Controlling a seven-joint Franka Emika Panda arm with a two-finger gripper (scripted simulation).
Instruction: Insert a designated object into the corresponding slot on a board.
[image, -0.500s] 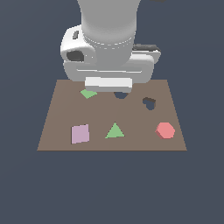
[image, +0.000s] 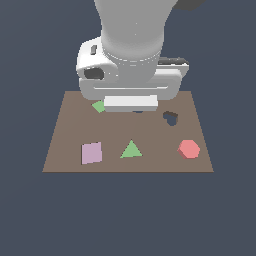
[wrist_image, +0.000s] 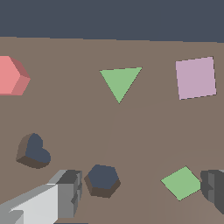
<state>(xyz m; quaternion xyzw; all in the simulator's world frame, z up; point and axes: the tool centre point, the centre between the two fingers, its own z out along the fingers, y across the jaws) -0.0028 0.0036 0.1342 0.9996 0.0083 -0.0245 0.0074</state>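
Gripper, jaws apart and empty, hangs over the dark hexagonal slot; salmon-red hexagonal block sits apparently untouched near the brown board's front edge, toward exterior view's right.

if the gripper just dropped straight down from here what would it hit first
Probably the board around the hexagon hole, which lies between the open fingers; the red hexagon block sits off to the side. Depth is unclear.
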